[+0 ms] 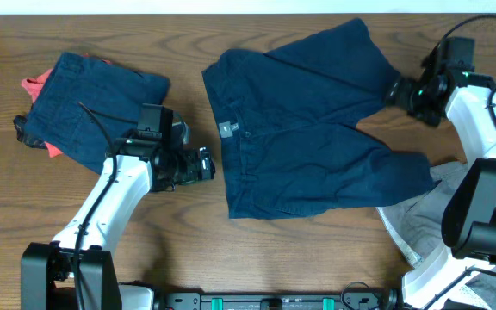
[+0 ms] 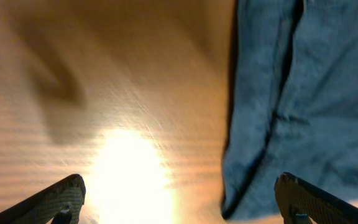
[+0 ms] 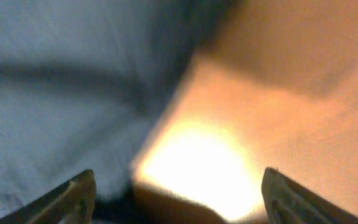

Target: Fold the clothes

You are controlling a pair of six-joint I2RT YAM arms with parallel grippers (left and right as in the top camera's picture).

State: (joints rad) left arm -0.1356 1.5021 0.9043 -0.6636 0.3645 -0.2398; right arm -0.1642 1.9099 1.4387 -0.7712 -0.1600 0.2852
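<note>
Dark navy shorts [image 1: 308, 129] lie spread flat on the wooden table, waistband to the left, legs to the right. My left gripper [image 1: 207, 164] is open just left of the waistband's lower corner; its wrist view shows the navy cloth [image 2: 303, 99] ahead to the right and my open fingers [image 2: 179, 196] over bare wood. My right gripper [image 1: 397, 90] is open at the upper leg's hem; its wrist view shows blurred navy cloth [image 3: 61, 93] on the left between my open fingers [image 3: 178, 190]. A folded navy garment [image 1: 93, 108] lies on a coral-red one [image 1: 34, 86] at the far left.
A light grey garment [image 1: 420, 215] lies at the lower right, partly under the right arm's base. Cables run along the left arm. The table's [image 1: 188, 250] front edge holds the arm mounts.
</note>
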